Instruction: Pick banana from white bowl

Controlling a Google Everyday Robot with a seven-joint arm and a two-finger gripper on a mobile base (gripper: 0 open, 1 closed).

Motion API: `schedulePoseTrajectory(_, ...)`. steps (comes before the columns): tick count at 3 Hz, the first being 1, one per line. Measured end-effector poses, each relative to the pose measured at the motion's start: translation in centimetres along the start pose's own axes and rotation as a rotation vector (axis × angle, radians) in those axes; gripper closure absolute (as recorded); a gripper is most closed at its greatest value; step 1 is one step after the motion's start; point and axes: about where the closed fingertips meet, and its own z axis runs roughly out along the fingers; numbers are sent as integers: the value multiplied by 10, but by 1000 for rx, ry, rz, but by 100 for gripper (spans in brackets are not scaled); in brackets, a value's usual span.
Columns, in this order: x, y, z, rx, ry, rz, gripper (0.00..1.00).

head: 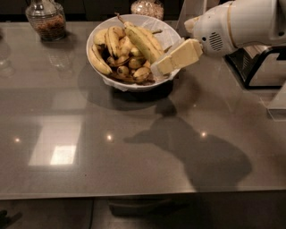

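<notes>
The white bowl (pixel 167 32) stands at the back middle of the grey table. It holds several bananas. The banana (pixel 142 41), the longest one, greenish-yellow with brown speckles and a dark stem, lies on top of the pile, running from upper left to lower right. Smaller yellow bananas (pixel 99 60) lie under and beside it. My gripper (pixel 161 67), cream-coloured on a white arm, reaches in from the right. Its tip is over the bowl's right rim, right beside the lower end of the banana. It hides part of that rim.
A glass jar (pixel 44 20) with brown contents stands at the back left. A second jar (pixel 146 8) stands behind the bowl. A black stand (pixel 252 67) is at the right edge. The grey table (pixel 89 156) extends toward the front.
</notes>
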Motion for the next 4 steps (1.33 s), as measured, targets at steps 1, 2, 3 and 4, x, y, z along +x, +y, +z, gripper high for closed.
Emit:
schedulePoseTrajectory(1, -12, -8, 22, 26, -40, -21, 13)
schedulePoseTrajectory(2, -17, -14, 40, 34, -55, -27, 19)
schedulePoseTrajectory(3, -17, -20, 55, 31, -51, -25, 23)
schedulePoseTrajectory(4, -14, -22, 67, 18, -36, -15, 27)
